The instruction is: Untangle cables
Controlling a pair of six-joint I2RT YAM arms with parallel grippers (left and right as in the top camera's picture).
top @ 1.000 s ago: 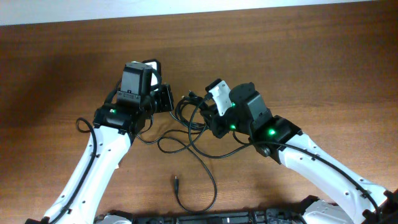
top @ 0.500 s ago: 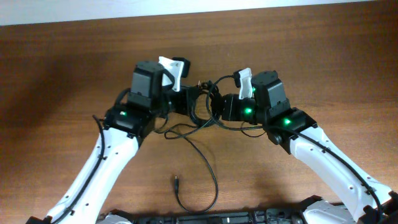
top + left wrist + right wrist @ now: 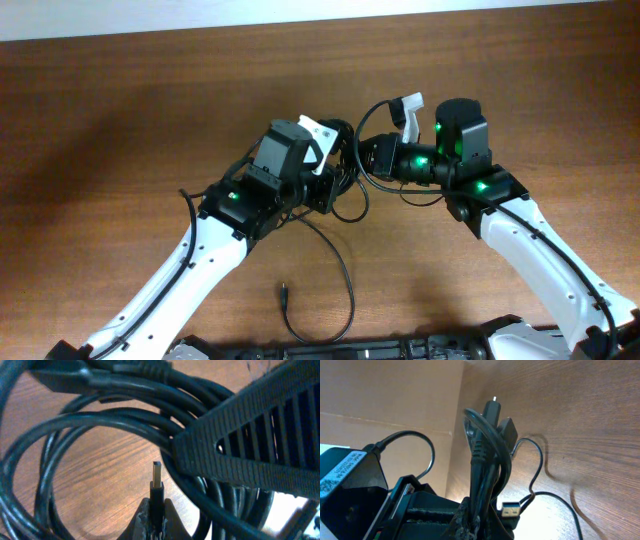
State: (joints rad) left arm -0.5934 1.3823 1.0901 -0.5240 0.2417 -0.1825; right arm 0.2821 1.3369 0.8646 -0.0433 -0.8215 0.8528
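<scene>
The cables (image 3: pixel 345 165) form one coiled bundle near the middle of the table (image 3: pixel 120 120), with the left gripper (image 3: pixel 156 522) closed on a plug end (image 3: pixel 157 476) and the right gripper (image 3: pixel 475 522) closed on several strands; separation appears barely begun, with only one strand trailing free.

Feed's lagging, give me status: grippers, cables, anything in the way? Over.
Left gripper shut on cables at a plug. Right gripper shut on cables, bundle tangled between them. One strand trails to a loose plug. Grippers crowd each other.
</scene>
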